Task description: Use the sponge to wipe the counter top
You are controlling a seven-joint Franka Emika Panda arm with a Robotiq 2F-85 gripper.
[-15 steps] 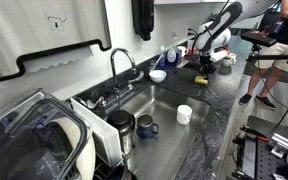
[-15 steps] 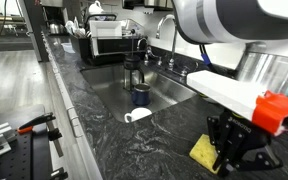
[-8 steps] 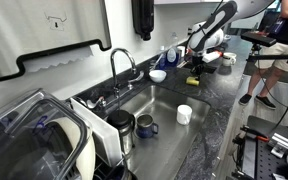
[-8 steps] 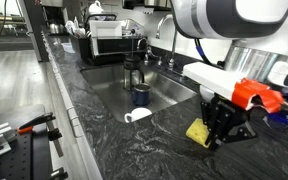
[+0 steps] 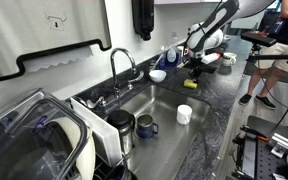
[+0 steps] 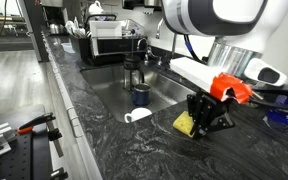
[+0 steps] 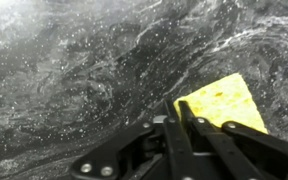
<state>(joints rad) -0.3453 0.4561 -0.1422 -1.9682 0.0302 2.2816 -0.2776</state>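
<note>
The yellow sponge lies flat on the black veined counter top, close to the sink's edge. It also shows in an exterior view and in the wrist view. My gripper stands over it, pointing down, and shows in the wrist view and in an exterior view. The jaws are nearly together, pinching the sponge's near corner and pressing it on the counter top. Most of the sponge sticks out to one side of the fingers.
The steel sink holds a white cup and a blue mug; the cup stands upright. A faucet and a small white bowl stand behind the sink. A person stands at the counter's far end.
My gripper has slid along the counter top toward the sink edge, and the sponge has moved with it.
</note>
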